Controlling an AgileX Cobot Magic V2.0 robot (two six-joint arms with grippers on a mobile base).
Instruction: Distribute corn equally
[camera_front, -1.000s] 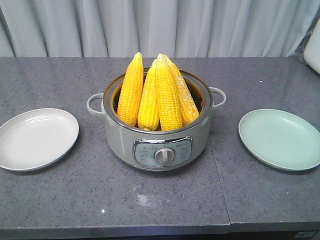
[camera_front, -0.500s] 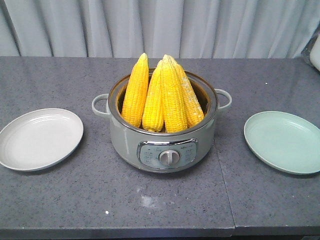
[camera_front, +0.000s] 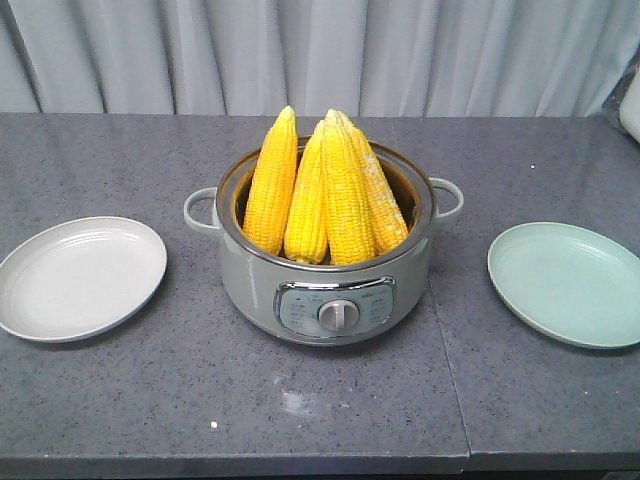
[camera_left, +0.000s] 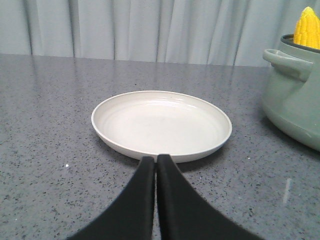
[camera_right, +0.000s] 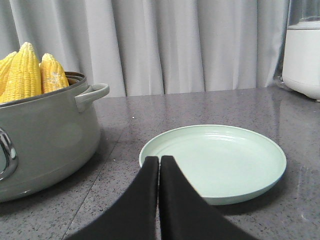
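Several yellow corn cobs stand upright, tips up, in a grey-green electric pot at the table's middle. An empty white plate lies left of the pot and an empty pale green plate lies right of it. In the left wrist view my left gripper is shut and empty, its tips just short of the white plate's near rim. My right gripper is shut and empty too, its tips at the near rim of the green plate. Neither gripper shows in the front view.
A white appliance stands at the table's far right corner. Grey curtains hang behind the table. The pot's side handles stick out towards each plate. A seam runs through the grey tabletop right of the pot.
In the front view the whole scene slid slightly to the right between the earliest frame and the middle one, then held still. Corn, pot and plates keep their places relative to each other.
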